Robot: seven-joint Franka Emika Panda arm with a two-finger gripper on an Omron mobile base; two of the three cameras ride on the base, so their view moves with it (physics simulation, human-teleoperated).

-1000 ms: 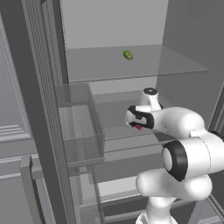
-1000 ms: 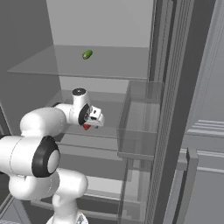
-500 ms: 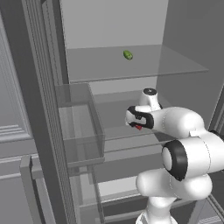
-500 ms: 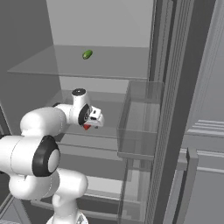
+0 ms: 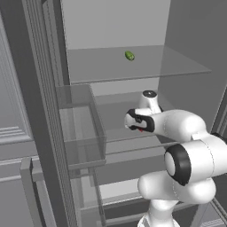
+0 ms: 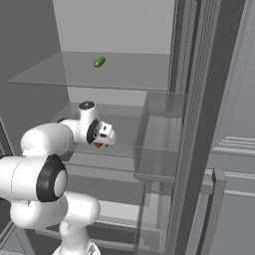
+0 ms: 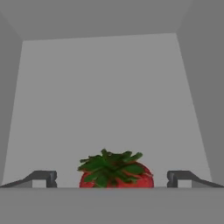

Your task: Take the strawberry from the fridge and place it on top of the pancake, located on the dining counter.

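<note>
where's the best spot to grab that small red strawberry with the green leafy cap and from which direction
Grip the small red strawberry across its round body, below the green cap. Its leaves face the hand, so come straight on; the open gripper already has a fingertip on each side.

A small green round fruit (image 5: pixel 129 56) lies alone on the upper glass shelf (image 5: pixel 97 66), toward the back edge and well clear of the side walls; in the right base view the same fruit (image 6: pixel 99 62) sits near the rear middle of that shelf (image 6: pixel 124 74). Panelled grey cabinets (image 6: pixel 239 154) stand beside the opening.
</note>
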